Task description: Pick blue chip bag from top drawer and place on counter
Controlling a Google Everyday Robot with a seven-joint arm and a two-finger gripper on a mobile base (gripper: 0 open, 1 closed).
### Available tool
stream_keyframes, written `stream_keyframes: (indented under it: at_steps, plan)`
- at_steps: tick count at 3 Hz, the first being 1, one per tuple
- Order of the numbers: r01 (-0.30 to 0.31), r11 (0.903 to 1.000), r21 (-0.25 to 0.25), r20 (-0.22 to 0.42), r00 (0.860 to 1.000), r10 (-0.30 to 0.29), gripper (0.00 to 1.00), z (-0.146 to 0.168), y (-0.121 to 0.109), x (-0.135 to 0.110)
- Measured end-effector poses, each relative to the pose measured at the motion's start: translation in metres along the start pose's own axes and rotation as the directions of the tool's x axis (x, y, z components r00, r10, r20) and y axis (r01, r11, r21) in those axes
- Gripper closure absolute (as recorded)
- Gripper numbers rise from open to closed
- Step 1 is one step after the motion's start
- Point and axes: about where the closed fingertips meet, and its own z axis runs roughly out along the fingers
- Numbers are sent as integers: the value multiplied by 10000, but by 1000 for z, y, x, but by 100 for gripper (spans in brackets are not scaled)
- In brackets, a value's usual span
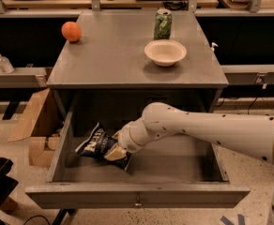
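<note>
A: Nearest, the top drawer (137, 195) stands pulled out. The gripper (114, 152) is down inside its left half, against the right edge of the blue chip bag (95, 143). Jaws: cannot tell.

B: The bag?

A: Dark navy, crinkled, white lettering, pale edges. It lies tilted near the drawer's left wall, on or just above the floor; I can't tell which.

B: So the step is securing it and lifting it out. Advice?

A: My judgement: hold a good fold of the foil, not just the pale seam, since thin film slips. Raise it straight up until it clears the drawer walls and the counter's near lip, then carry it back.

B: Where to set it?

A: The counter (113, 55) has bare space at near left. Farther back, the bowl (165, 52) sits to the right, the green can (163, 24) behind it, and an orange (71, 31) at far left. Keep well apart from those.
</note>
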Motion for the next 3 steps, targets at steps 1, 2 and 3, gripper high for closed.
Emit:
stream_keyframes:
  at_steps: [1,2,3]
  plan:
    - [0,10000,0,0,10000,0,100,0,0,0]
    - [0,10000,0,0,10000,0,81,0,0,0]
    - [0,10000,-1,0,10000,0,59,0,0,0]
